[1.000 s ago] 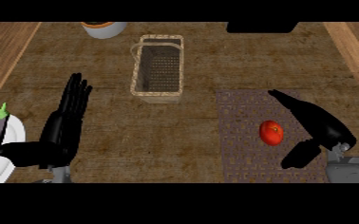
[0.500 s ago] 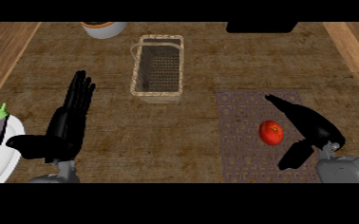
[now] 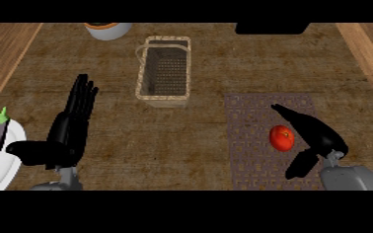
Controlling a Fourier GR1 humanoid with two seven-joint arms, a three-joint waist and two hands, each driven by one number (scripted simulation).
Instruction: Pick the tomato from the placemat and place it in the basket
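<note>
Tomato [image 3: 282,137] sits on the placemat [image 3: 256,128], just to the left of my right hand [image 3: 315,137], inside the spread between my fingers and my thumb but not touching either as far as I can see. I judge it light, round and smooth-skinned, so it could roll or slip out of a careless pinch, and soft enough to bruise if squeezed; the best hold looks to be across its widest part, fingers on the far side and thumb on the near side. My right hand is released, with the fingers stretched out straight beyond the tomato and the thumb hanging down nearer to me, and it holds nothing. Beyond the mat, ahead and to the left of this hand, stands the woven basket [image 3: 165,72], well apart from the tomato, with nothing that I can see inside it. Far off to the left my left hand [image 3: 69,128] rests with straight fingers, grasping nothing, beside a white plate [image 3: 7,153] at the edge. A grey bowl [image 3: 108,29] stands at the far edge past the basket.
</note>
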